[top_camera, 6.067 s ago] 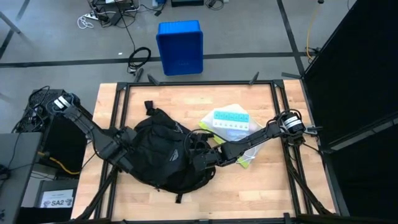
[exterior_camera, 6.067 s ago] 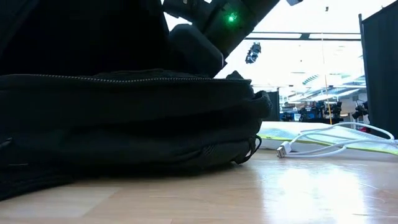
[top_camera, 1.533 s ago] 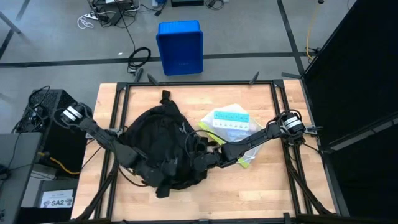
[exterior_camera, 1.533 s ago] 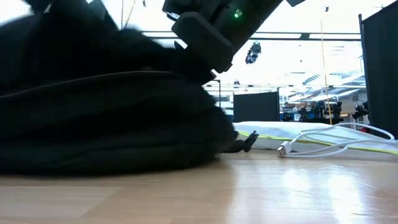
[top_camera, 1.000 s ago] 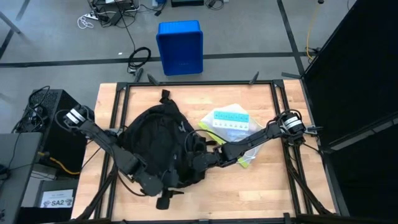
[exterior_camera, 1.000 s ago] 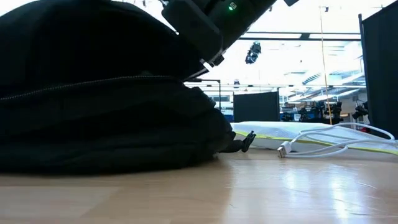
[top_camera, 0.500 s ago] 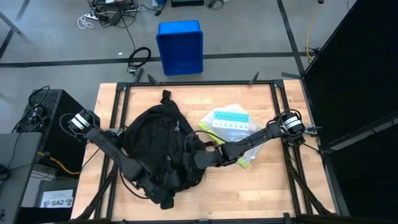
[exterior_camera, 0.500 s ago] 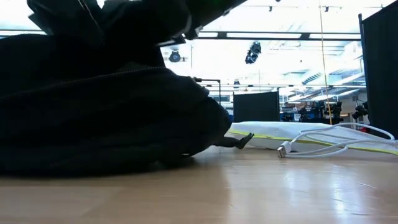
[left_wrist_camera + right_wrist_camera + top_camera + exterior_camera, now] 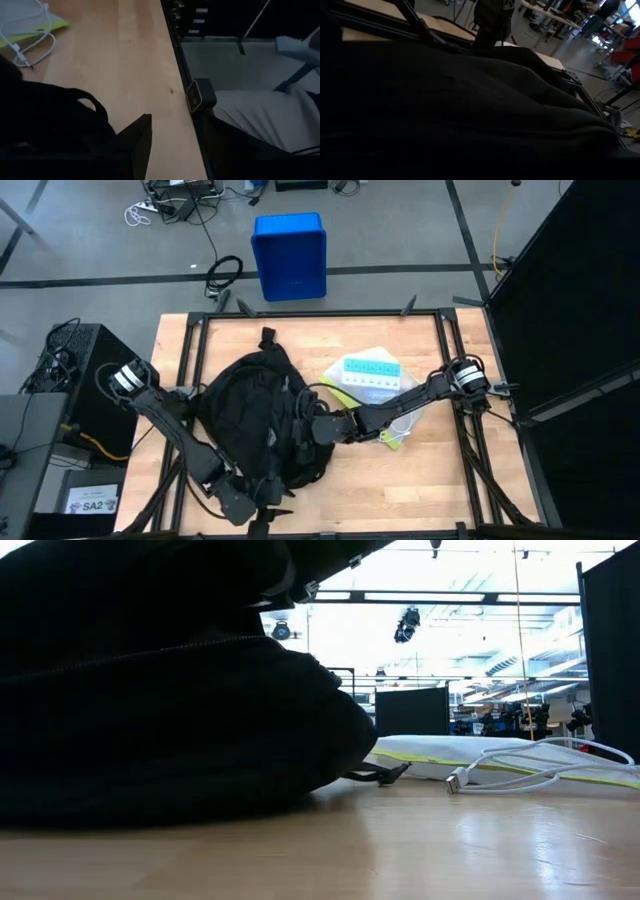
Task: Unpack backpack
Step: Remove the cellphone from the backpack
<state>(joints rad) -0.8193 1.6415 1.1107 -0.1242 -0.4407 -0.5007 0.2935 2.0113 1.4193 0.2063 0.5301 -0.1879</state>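
The black backpack [image 9: 250, 415] lies heaped on the wooden table [image 9: 420, 480], left of centre. In the low view the backpack [image 9: 150, 690] fills the left half. My left gripper [image 9: 252, 502] is at the backpack's near end, by the table's near edge. It is open, and bare wood shows between its fingers in the left wrist view [image 9: 175, 150]. My right gripper [image 9: 305, 427] is at the backpack's right side. Its wrist view shows mostly black fabric [image 9: 470, 100], which hides the contact. My left gripper has one finger [image 9: 140, 145] alongside the backpack's black fabric [image 9: 60, 135] at its near end. I cannot tell whether that finger touches the fabric. Nothing sits between the two fingers.
A teal pill organizer [image 9: 370, 372], a yellow-green flat pack [image 9: 470, 752] and a white cable [image 9: 520, 768] lie right of the backpack. A blue bin [image 9: 290, 255] stands on the floor beyond the far edge. A person's legs [image 9: 260, 115] show past the near edge. Bare wood lies near right.
My left gripper has gone toward the table's near edge, along the backpack's near end. My right gripper has risen a little and tipped nearer to level at the backpack's right side. The backpack's top now bulges higher there.
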